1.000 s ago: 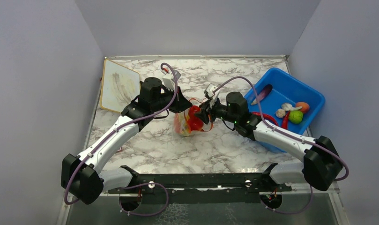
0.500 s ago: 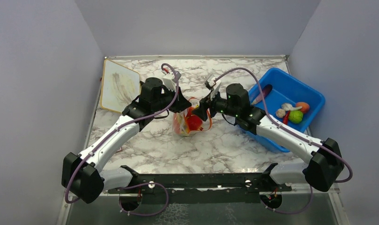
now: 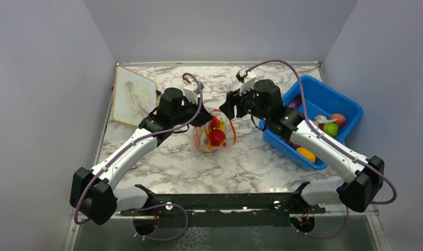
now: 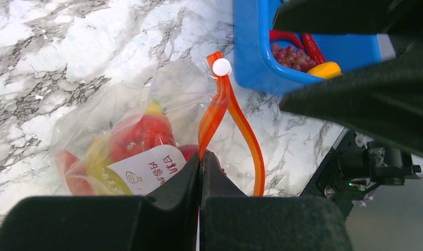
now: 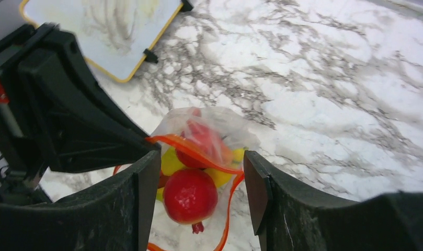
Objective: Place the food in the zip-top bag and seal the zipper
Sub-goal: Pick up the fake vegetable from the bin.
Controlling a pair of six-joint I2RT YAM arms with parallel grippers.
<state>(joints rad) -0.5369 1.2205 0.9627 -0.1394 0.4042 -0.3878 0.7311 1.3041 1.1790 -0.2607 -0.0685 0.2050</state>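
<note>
The left pincer (image 4: 200, 157) stays clamped on the zipper (image 4: 219, 112), holding the bag (image 3: 212, 137) open on the counter (image 3: 240, 162). The red fruit (image 5: 190, 194) now lies inside. The right pincer (image 5: 201, 162) has let go and backed off, open and empty. More food (image 3: 330, 129) waits in the bin (image 3: 324, 99).

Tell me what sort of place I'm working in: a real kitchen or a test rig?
Most likely a lab test booth, not a kitchen: plain grey walls box in a marble-patterned table, and the blue bin holds toy food.
</note>
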